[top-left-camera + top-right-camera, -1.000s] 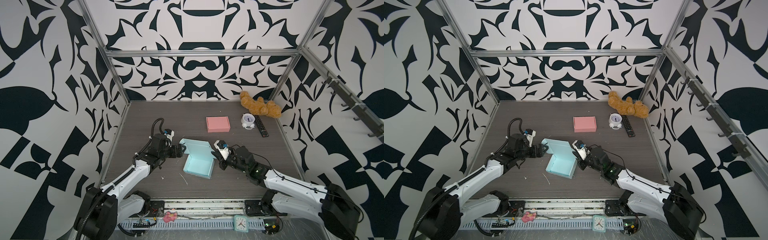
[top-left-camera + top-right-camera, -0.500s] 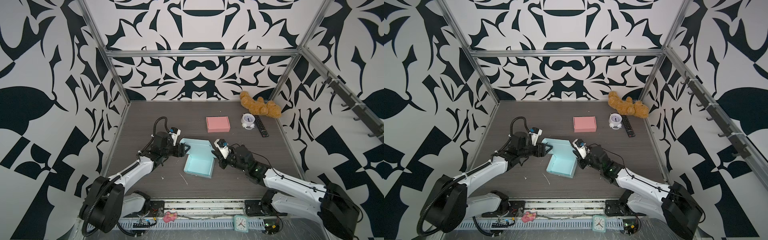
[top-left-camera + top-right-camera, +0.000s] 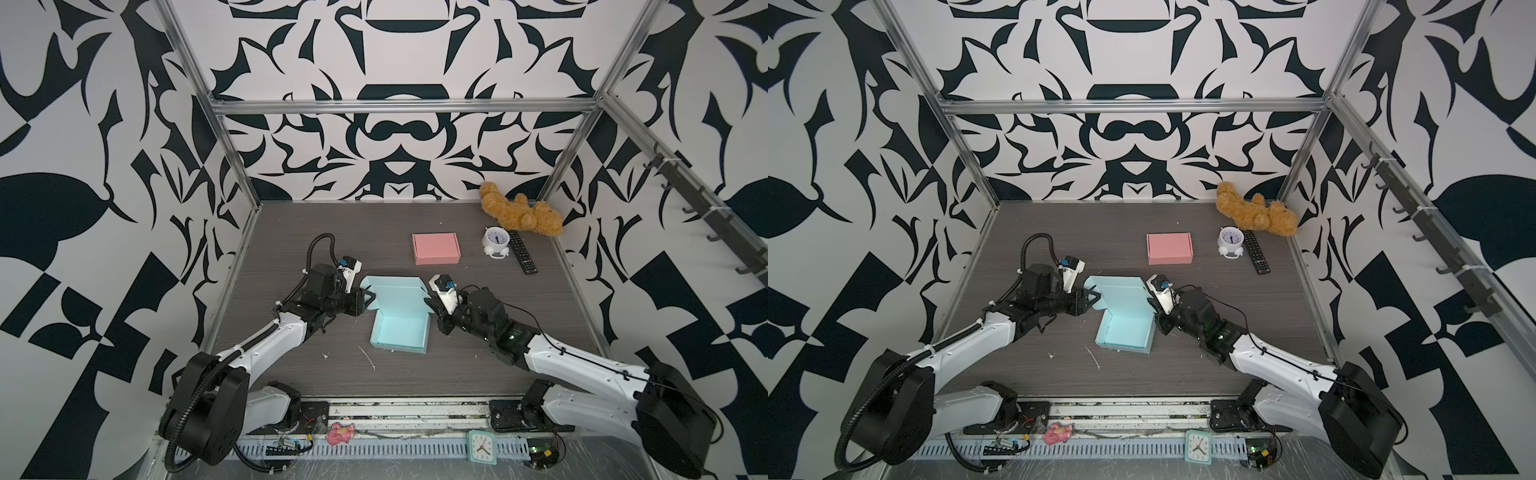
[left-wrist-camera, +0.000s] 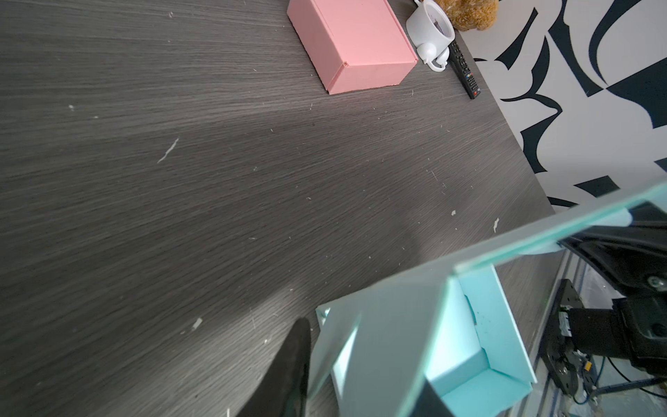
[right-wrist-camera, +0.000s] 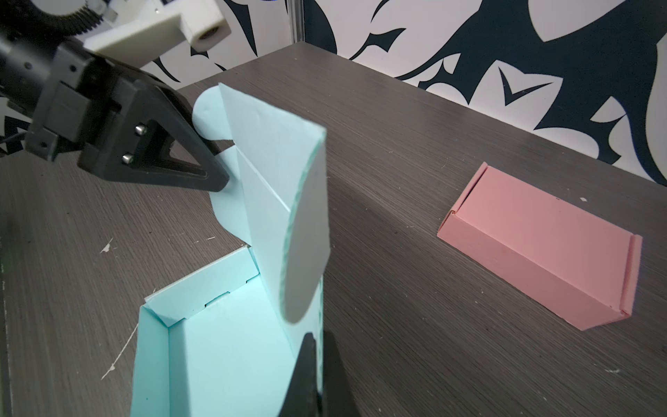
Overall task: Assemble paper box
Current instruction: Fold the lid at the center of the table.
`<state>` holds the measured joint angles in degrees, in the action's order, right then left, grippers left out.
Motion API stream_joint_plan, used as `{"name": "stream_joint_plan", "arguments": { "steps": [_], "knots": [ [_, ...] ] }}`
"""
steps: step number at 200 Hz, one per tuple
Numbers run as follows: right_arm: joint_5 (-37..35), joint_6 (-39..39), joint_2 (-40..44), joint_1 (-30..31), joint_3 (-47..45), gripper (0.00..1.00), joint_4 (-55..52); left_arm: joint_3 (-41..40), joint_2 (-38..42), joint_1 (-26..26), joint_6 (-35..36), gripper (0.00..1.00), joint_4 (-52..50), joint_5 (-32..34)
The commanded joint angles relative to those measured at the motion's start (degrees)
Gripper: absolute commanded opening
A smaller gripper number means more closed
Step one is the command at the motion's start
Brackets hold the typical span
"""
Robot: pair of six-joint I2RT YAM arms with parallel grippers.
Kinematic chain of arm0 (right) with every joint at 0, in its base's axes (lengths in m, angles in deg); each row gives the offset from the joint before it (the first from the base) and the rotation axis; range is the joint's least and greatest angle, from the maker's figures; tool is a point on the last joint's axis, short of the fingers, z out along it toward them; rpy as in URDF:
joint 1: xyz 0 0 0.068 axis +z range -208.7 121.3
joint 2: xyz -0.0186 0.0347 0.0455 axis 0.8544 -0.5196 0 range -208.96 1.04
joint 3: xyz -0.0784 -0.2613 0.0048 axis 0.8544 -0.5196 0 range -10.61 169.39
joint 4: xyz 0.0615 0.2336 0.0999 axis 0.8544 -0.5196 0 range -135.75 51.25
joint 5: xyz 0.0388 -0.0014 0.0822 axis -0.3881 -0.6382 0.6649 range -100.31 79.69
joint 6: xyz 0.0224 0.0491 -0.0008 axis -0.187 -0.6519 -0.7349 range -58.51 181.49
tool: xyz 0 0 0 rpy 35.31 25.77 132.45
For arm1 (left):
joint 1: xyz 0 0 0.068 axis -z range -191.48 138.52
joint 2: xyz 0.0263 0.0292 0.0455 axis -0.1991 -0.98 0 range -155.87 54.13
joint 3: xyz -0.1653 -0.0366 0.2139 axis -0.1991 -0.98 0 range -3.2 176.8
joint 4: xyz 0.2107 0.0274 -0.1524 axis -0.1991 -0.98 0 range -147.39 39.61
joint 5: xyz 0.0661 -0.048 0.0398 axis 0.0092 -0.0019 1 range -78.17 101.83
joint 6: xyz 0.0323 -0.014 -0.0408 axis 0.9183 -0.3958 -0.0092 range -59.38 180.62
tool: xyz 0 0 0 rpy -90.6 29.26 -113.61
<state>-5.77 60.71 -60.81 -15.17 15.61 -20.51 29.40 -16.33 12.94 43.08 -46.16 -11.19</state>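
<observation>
- Teal paper box [image 3: 400, 332] sits mid-worktop [image 3: 291, 241] between both arms, its tray walls standing and its lid [image 3: 395, 289] raised at the far side.
- Right jaws are pressed together on the box's thin right-hand edge, seemingly the raised lid's edge by its side flap, probably anchoring the box while the lid is worked.
- Left jaws straddle the lid's rounded ear flap [image 5: 209, 115], one finger either side. I cannot tell whether they truly pinch it. The likely aim is folding that ear inward so the lid can tuck.
- Left arm [image 3: 266, 345] reaches low and forward with its wrist level. Right arm [image 3: 582, 365] mirrors it, angled inward.
- Closed pink box [image 3: 436, 248] lies behind, well apart.
- White alarm clock [image 3: 496, 241], remote [image 3: 523, 257] and teddy bear [image 3: 519, 214] crowd the far right corner.
</observation>
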Motion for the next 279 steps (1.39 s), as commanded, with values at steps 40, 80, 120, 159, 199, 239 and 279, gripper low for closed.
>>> {"name": "stream_joint_plan", "arguments": {
  "steps": [40,80,120,159,199,239,279],
  "knots": [
    [-1.52,0.46,0.95,-0.20,2.00,0.07,-0.87,1.10,2.95,0.00,2.80,0.14,-4.19,-0.79],
    [-0.14,1.04,-0.92,-0.20,3.87,0.13,-3.06,1.94,3.82,0.01,4.49,0.11,-5.90,-2.34],
    [-0.33,1.39,-2.39,-0.20,5.21,0.14,-3.75,2.03,3.60,0.05,4.67,0.10,-5.83,-3.86],
    [-2.10,1.47,-2.05,-0.20,5.36,0.16,-4.46,1.94,3.79,0.10,5.10,0.09,-5.81,-3.41],
    [-3.34,1.37,-1.61,-0.20,5.51,0.20,-4.53,2.25,3.74,0.10,5.31,0.10,-5.99,-3.56],
    [-5.47,1.22,-1.18,-0.20,5.69,0.18,-4.67,2.38,3.66,0.10,5.43,0.10,-6.16,-3.85],
    [-6.67,1.23,-1.21,-0.20,6.64,0.14,-5.30,2.72,3.35,0.12,5.65,0.10,-6.25,-3.92]
  ]
}}
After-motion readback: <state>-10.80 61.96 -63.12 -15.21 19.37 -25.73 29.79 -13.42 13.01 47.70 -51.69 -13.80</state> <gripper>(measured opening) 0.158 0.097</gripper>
